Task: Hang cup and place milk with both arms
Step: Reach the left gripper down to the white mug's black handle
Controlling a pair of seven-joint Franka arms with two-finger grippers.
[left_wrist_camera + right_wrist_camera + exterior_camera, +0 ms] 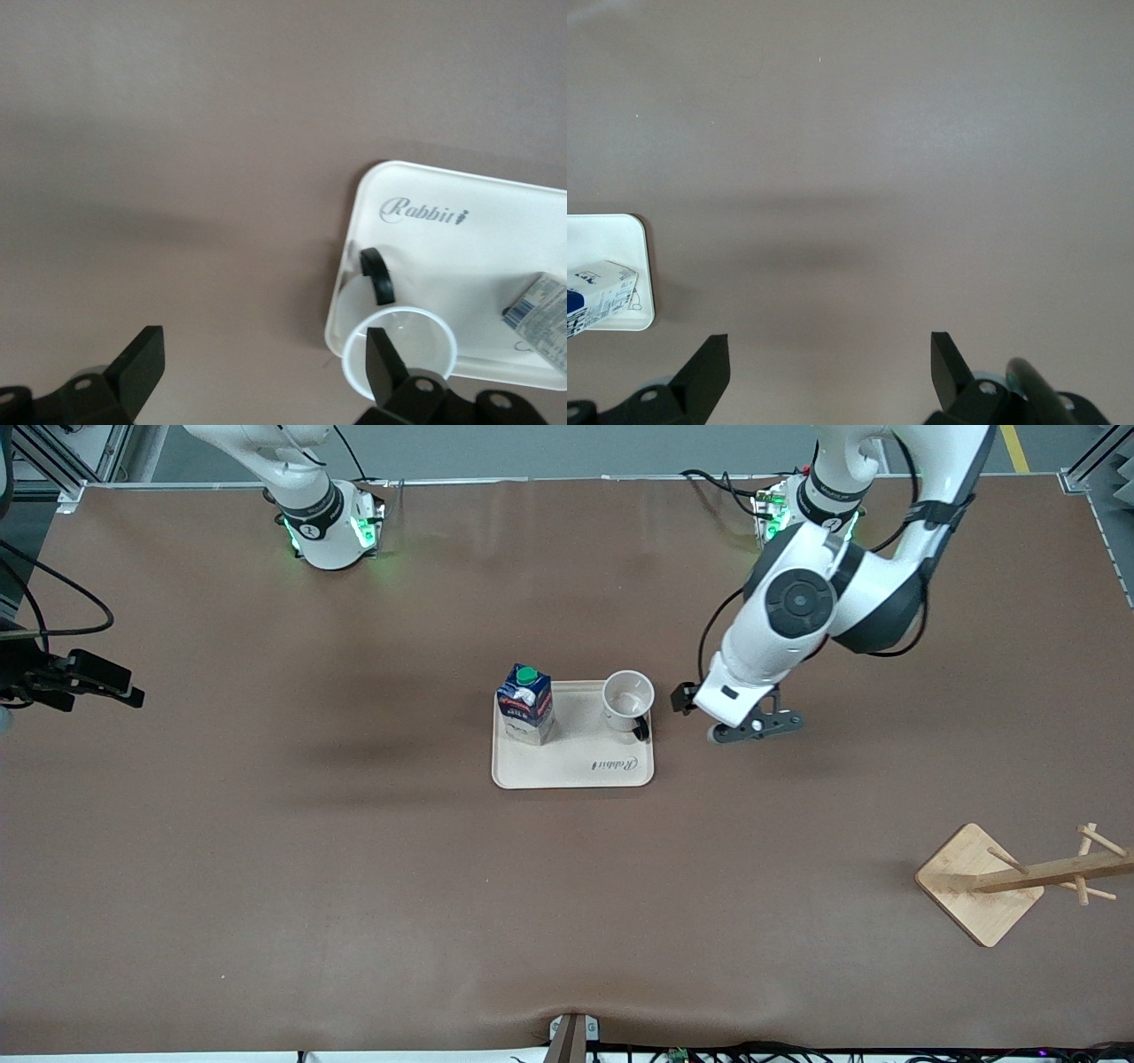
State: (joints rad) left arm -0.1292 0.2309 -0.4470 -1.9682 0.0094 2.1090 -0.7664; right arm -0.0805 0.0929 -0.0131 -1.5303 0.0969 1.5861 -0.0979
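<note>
The white cup (628, 695) stands upright on a cream tray (576, 766), its black handle (640, 731) toward the front camera; its face is hidden. The dark-blue milk carton (526, 704) with a green cap stands on the same tray, toward the right arm's end. My left gripper (759, 726) is open and empty, high over the table beside the tray at the cup's end. In the left wrist view the gripper (261, 354) is open, one finger overlapping the cup (425, 341). My right gripper (124, 689) is open and empty (828, 354) over bare table at the right arm's end.
A wooden cup rack (1010, 877) with pegs stands on a square base near the left arm's end, nearer the front camera than the tray. The right wrist view shows the tray corner (620, 232) and the carton (598, 292).
</note>
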